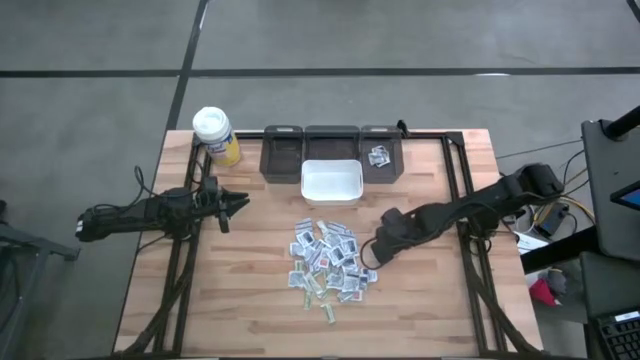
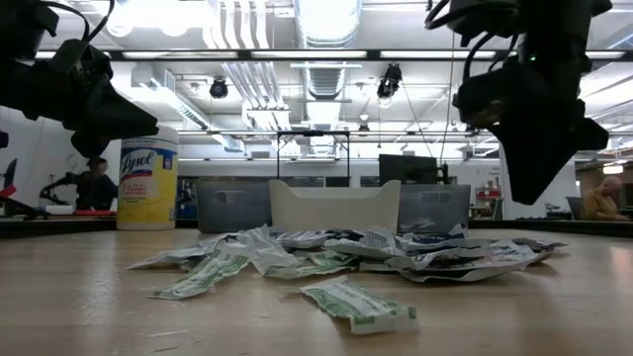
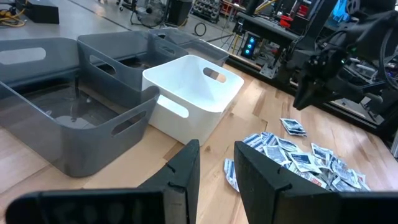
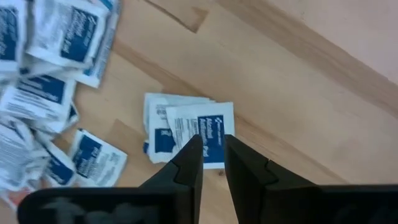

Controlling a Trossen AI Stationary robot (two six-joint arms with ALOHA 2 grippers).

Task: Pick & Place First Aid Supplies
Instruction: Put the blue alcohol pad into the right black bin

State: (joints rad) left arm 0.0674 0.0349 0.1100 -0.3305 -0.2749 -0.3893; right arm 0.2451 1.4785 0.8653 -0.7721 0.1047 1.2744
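The right gripper (image 4: 210,152) is poised directly over a blue-printed packet (image 4: 198,127) at the right edge of the first aid supplies (image 1: 328,262) on the surface (image 1: 430,310). Its fingers stand slightly apart, holding nothing. The left gripper (image 3: 214,165), likewise apart and holding nothing, waits farther off.

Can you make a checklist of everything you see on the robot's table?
Surface: wooden table, dark frame rails.
Job's things: pile of first aid packets mid-table; a few in the right grey bin; white bin looks empty.
Clutter: yellow wipes bottle at far left corner.
Grippers: left gripper hovers aside, slightly open, empty; right gripper above two packets at the pile's right edge, jaws narrow.
Cables: bundle right of table.
Surroundings: workshop, people seated behind.
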